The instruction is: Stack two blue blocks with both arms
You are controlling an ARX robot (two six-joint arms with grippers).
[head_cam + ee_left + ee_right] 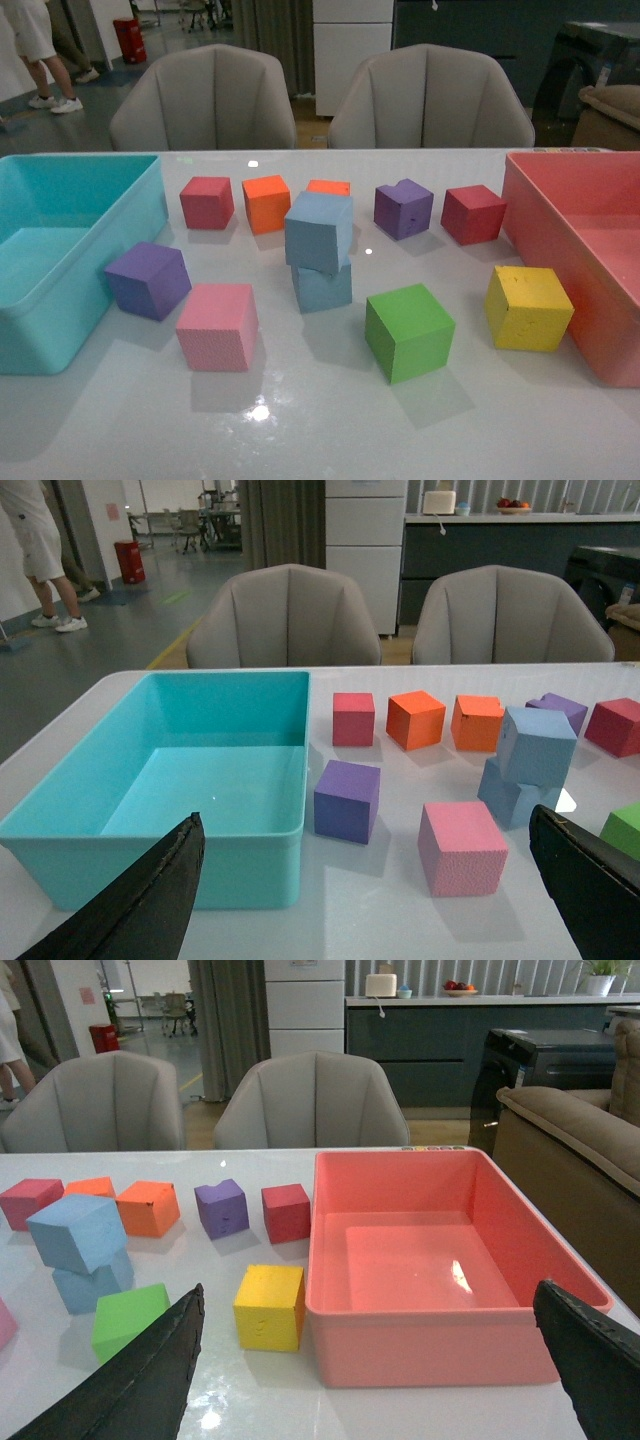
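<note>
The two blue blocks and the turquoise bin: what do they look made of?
The upper blue block and lower blue block look like foam: matte, slightly pitted faces, soft edges. The turquoise bin looks like moulded plastic: smooth, semi-glossy walls with a rolled rim, though the look leaves it open.

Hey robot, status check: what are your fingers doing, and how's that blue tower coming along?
Both grippers open, holding nothing. Top blue block sits on lower blue block, twisted and overhanging. Nothing in the way.

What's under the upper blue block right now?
The upper blue block sits skewed on the lower blue block, overhanging it. The lower block's top face is covered and cannot be seen.
</note>
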